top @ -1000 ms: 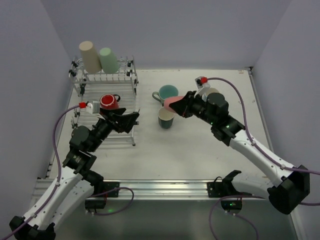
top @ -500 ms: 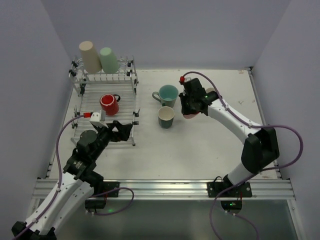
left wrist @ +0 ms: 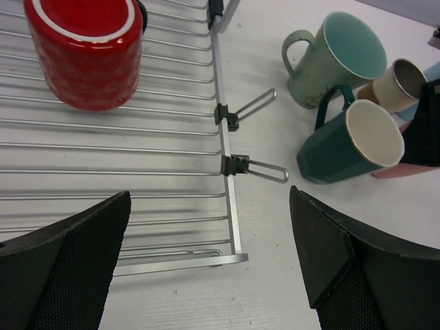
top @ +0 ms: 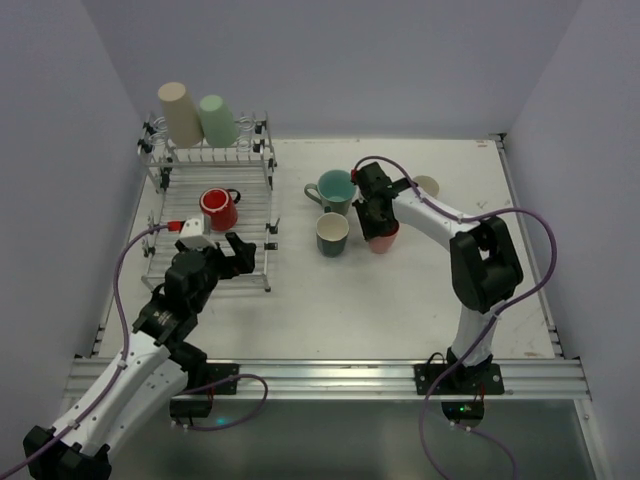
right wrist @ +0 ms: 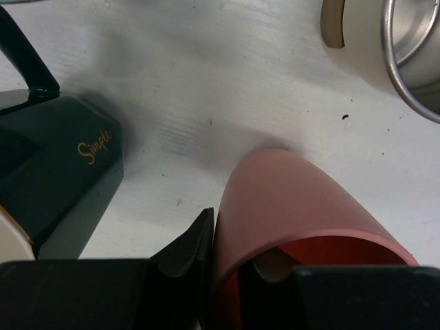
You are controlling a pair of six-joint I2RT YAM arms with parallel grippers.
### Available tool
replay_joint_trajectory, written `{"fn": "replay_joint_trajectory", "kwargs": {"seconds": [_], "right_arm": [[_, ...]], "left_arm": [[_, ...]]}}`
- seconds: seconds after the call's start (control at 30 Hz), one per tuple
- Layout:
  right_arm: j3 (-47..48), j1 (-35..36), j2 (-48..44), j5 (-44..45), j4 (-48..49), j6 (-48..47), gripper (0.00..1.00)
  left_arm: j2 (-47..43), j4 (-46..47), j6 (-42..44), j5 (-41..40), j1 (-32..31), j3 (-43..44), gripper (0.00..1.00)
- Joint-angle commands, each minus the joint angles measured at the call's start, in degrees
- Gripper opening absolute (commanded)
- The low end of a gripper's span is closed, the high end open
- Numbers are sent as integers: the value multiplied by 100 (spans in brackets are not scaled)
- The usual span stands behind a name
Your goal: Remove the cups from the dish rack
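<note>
I count three cups on the dish rack (top: 255, 200). A beige cup (top: 179, 113) and a mint green cup (top: 215, 120) sit up on the far back row. A red cup (top: 218, 208) stands on the low bars.

Four cups are off it, on the desk (top: 420, 300) to the right of the rack. They are a light green mug (top: 335, 188), a dark green cup (right wrist: 69, 158), a small pale cup (top: 427, 186) far right, and a pink cup (right wrist: 295, 199) just right of the dark green one. So I think I am about half done.

My right claw (right wrist: 232, 240) is clamped on the pink cup's rim, one finger inside and one outside. The cup looks set down on the desk, so I guess letting go comes next.

My left claw (top: 230, 258) is spread wide and holds nothing. It hangs over the near right corner of the rack, with the red cup just beyond it.

The dark green cup has gold writing on its side that reads "Simple". I see no other words.
</note>
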Motion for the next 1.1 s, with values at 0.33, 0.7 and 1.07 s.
{"fn": "replay_joint_trajectory", "kwargs": {"seconds": [0.33,0.7,1.07], "right_arm": [[-233,-27,-991,-170,465,-54,81],[-1542,-19,-2749,-741,1968,306,99],[-2193,-19,-3892,-1190,2575,315,99]], "left_arm": [[1744,632,231,-1695,18,1031,100],[2368,1466,671,-729,1283,1269,100],[3476,1546,1717,27,1556,1972,100]]}}
